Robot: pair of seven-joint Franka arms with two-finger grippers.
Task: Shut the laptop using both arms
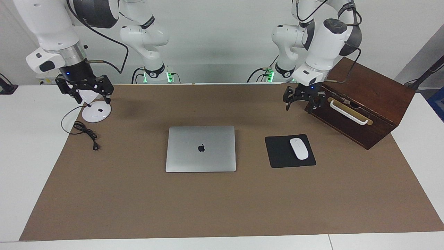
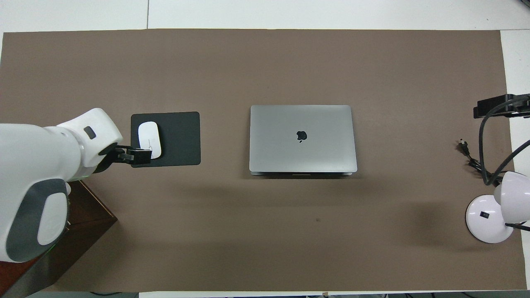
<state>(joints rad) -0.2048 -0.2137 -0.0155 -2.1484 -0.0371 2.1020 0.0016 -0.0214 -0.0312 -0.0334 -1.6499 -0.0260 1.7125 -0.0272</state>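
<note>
The silver-grey laptop (image 1: pixel 201 148) lies shut and flat in the middle of the brown mat, its lid with the dark logo facing up (image 2: pixel 302 138). Neither gripper touches it. My left gripper (image 1: pixel 300 107) hangs open in the air beside the wooden box's front corner, toward the left arm's end of the table; in the overhead view the left gripper (image 2: pixel 138 155) covers the mouse pad's edge. My right gripper (image 1: pixel 92 100) hangs open high up, to the side of the lamp's base, at the right arm's end; in the overhead view only part of the right gripper (image 2: pixel 497 106) shows.
A black mouse pad (image 1: pixel 277 152) with a white mouse (image 1: pixel 299 148) lies beside the laptop. A tilted brown wooden box (image 1: pixel 360 100) with a white handle stands at the left arm's end. A white desk lamp (image 1: pixel 96 113) and its black cable (image 1: pixel 85 133) sit at the right arm's end.
</note>
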